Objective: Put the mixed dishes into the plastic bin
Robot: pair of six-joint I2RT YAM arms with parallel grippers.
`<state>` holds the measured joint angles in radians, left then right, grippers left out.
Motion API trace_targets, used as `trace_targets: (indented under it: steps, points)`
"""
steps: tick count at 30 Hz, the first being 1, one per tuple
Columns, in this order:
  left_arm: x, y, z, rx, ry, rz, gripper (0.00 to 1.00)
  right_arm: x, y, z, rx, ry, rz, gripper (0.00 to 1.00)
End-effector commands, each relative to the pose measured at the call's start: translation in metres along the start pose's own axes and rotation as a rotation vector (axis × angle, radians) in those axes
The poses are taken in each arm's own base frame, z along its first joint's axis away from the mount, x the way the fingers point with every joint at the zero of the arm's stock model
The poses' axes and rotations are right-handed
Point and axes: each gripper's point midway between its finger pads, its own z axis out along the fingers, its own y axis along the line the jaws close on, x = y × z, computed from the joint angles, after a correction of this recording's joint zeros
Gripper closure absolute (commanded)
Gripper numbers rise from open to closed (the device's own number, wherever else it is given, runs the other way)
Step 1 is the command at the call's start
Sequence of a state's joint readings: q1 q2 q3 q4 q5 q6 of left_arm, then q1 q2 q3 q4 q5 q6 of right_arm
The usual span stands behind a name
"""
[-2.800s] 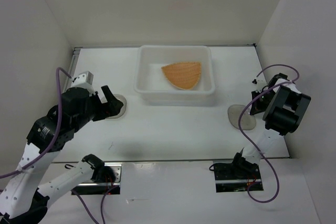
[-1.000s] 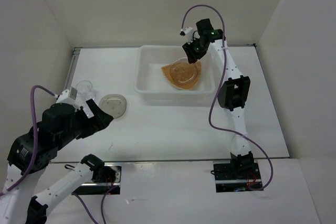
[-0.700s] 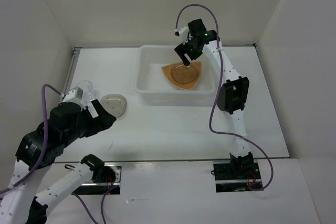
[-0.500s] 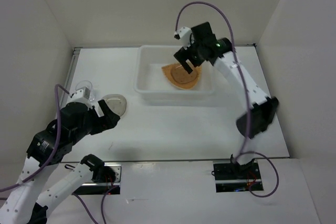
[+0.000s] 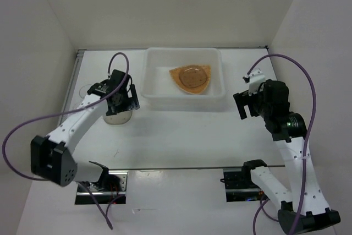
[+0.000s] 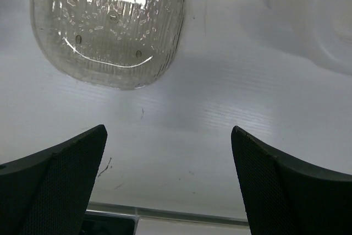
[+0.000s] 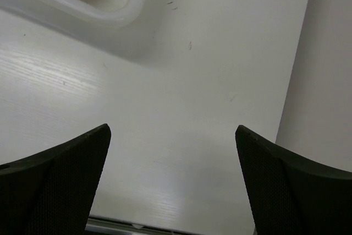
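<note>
The white desk (image 5: 181, 136) carries the plastic bin (image 5: 184, 98) at the middle of its far edge. The left end effector (image 5: 122, 100) is held wide open just off the bin's near-left corner, above a smoky saucer (image 5: 118, 118) on the desk. In the left wrist view this saucer (image 6: 107, 26) is seen ahead of the spread fingers (image 6: 60, 191), not between them, and no contact can be made out. The right end effector (image 5: 248, 104) is likewise spread wide and holds nothing, poised over bare desk to the right of the bin, near the right edge. Its fingers (image 7: 55, 185) are seen far apart in the right wrist view. Inside the bin the orange woven tray (image 5: 177, 75) lies flat, and a second saucer (image 5: 194, 74) rests on top of it. A clear tumbler (image 5: 87, 89) stands near the left edge of the desk. A second earlier the right end effector was over the bin, and it has since been drawn back to the right. The saucer that lay near the right edge before is gone from there. The left arm has been lowered toward the remaining saucer.
</note>
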<state>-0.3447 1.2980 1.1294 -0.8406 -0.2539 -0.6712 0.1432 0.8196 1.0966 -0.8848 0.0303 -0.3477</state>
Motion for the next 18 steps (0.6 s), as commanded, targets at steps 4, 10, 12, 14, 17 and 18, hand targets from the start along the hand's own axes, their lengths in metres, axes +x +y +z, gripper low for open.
trace_targets:
  steps: [4, 10, 12, 14, 17, 18]
  points:
    - [-0.005, -0.008, 0.063, 0.019, 0.147, 0.073, 0.0, -0.016, -0.035, -0.001, 0.132, -0.128, 0.156, 0.02]
    - [0.011, -0.02, 0.092, 0.064, 0.205, 0.062, 0.02, -0.025, -0.009, -0.009, -0.03, -0.23, 0.209, 0.02]
    - [0.022, -0.02, 0.097, 0.073, 0.236, 0.05, 0.04, -0.027, -0.006, -0.013, -0.036, -0.259, 0.192, 0.02]
    - [0.029, -0.02, 0.103, 0.075, 0.252, 0.039, 0.04, -0.027, -0.006, -0.014, -0.033, -0.267, 0.19, 0.02]
    - [0.037, -0.016, 0.108, 0.07, 0.262, 0.04, 0.09, -0.022, -0.006, -0.007, -0.029, -0.257, 0.213, 0.02]
    - [0.044, -0.013, 0.111, 0.059, 0.282, 0.042, 0.1, -0.024, -0.007, -0.007, -0.026, -0.267, 0.21, 0.02]
